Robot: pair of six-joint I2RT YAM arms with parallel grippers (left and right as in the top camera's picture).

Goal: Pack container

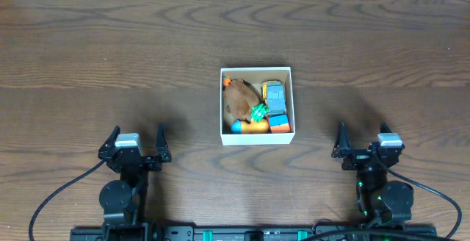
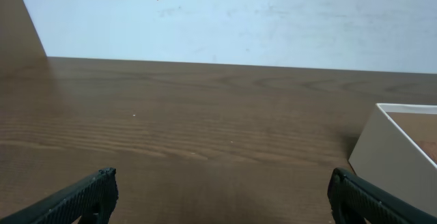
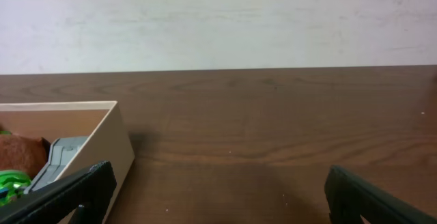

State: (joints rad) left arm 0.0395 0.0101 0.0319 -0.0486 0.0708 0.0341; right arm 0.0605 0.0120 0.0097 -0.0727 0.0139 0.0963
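The container (image 1: 256, 137), a square white box with a tan inside, sits at the table's middle. It holds a brown plush toy (image 1: 239, 96), a grey and yellow toy car (image 1: 274, 95), a green piece (image 1: 258, 113), an orange toy (image 1: 253, 127) and a small orange-and-blue block (image 1: 280, 122). My left gripper (image 1: 136, 142) is open and empty, near the front edge, left of the box. My right gripper (image 1: 365, 141) is open and empty, right of the box. The box wall shows in the left wrist view (image 2: 392, 152) and in the right wrist view (image 3: 113, 142).
The dark wooden table (image 1: 110, 50) runs to a pale wall at the back. Black cables trail from both arm bases at the front edge.
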